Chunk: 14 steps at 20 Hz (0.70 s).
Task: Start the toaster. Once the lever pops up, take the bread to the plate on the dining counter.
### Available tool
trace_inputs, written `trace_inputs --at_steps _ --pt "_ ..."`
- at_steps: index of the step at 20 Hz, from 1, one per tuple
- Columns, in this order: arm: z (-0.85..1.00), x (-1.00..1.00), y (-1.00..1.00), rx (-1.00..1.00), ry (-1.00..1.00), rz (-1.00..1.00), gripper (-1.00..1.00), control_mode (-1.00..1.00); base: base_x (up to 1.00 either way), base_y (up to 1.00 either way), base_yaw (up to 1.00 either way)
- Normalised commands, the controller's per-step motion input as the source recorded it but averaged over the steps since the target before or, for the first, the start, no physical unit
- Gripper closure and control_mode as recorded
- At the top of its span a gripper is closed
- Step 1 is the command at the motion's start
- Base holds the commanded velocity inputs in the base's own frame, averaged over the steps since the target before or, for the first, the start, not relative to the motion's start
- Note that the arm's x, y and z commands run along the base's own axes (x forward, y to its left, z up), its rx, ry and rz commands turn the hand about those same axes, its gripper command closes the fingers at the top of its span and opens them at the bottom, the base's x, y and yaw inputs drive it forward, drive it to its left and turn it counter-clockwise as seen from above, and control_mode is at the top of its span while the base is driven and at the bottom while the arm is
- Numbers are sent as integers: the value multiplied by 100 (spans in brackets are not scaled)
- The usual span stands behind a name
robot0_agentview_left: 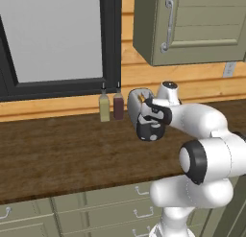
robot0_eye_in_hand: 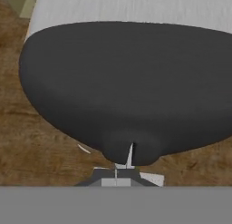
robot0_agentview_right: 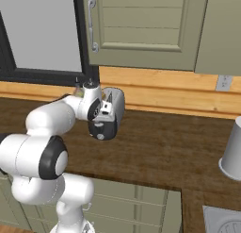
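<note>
While the gripper sits pressed up against the toaster, fingers pinched together with nothing between them, this reads as the lever-pushing step. That toaster stands on the dark wood worktop just beside the two slim bottles, on their wall-cabinet side, and a pale tan edge of the bread peeks from its top. From the hand camera the black end panel looms large, with the closed fingertips right at its lower edge and a thin light sliver, likely the lever, just above them.

To do this well, I'd say the tips need to catch the top of that tab, not the panel beside it, and press straight down along the slot until it latches. A sideways shove could slide the light toaster toward the bottles. Whether the lever is already fully down, I cannot tell from here.
</note>
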Motion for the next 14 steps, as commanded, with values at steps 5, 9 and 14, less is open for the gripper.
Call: trace_inputs --at_steps 5,9,14 --pt "-53 -27 0 0 0 -10 100 -100 0 0 0" --pt "-65 -3 0 0 0 -13 100 -100 0 0 0" --pt "-59 0 0 0 0 -12 100 -100 0 0 0"
